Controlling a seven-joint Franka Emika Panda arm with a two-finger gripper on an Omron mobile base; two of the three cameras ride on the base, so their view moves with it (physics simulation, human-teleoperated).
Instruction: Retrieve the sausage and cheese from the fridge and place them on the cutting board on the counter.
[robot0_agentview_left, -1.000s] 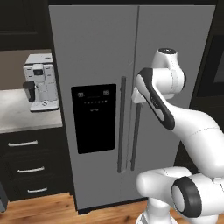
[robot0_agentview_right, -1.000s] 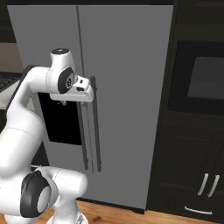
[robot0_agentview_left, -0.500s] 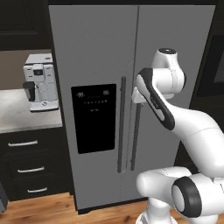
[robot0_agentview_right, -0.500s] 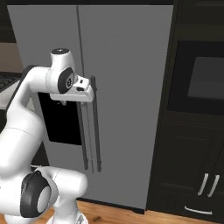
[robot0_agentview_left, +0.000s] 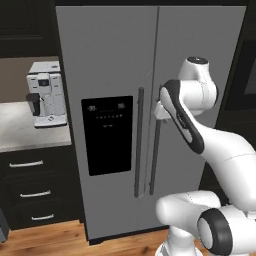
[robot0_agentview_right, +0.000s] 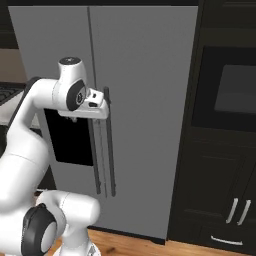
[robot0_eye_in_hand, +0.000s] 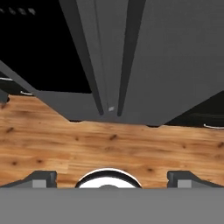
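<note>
The tall grey fridge stands with both doors shut. Its two long vertical handles run side by side at the middle seam. My gripper is raised at the upper end of the right door's handle, close to it, pointing down along the doors. Its fingertips stand far apart, open, with nothing between them. The sausage and cheese are hidden behind the shut doors. The cutting board is out of view.
A coffee machine sits on a plain grey top over black drawers left of the fridge. Dark cabinets with a built-in oven stand to its right. Wooden floor lies below.
</note>
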